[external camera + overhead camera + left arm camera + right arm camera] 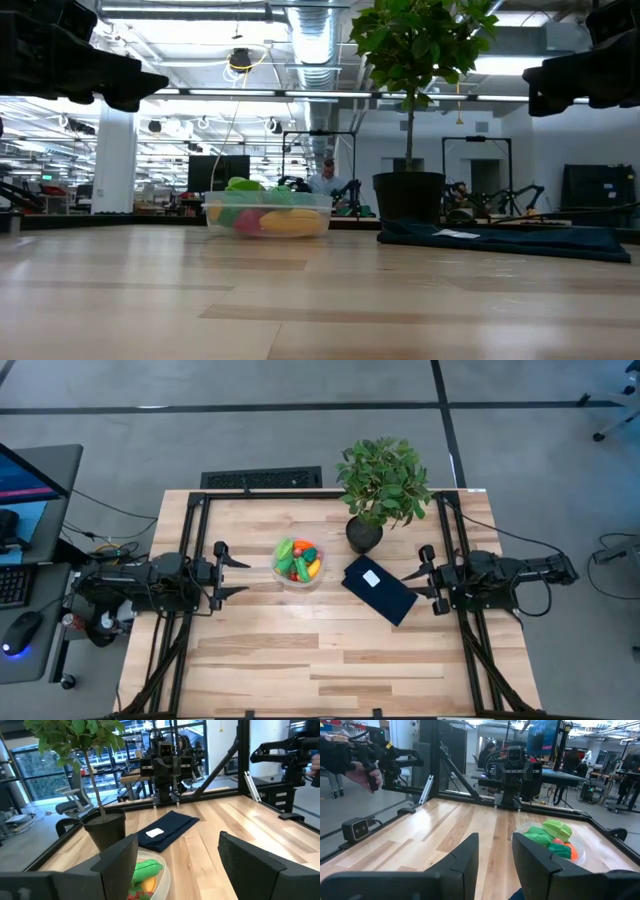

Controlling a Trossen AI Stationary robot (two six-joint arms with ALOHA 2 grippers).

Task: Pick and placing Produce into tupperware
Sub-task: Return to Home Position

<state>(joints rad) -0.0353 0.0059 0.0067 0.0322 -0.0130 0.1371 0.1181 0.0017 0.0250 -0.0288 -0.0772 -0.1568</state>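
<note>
While both arms rest at the table's (330,660) sides, I see the left gripper (238,576) spread wide, the right gripper (412,583) narrowly parted, and the produce (298,559) piled inside the clear bowl (281,575) between them.

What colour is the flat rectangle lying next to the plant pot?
The flat rectangle is dark blue with a small white label; clearest in the high view.

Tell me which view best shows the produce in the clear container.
The high view: it looks straight down into the clear container, so the produce shows from above, unblocked. The low view shows it side-on through the wall; each wrist view catches only part of it.
</note>
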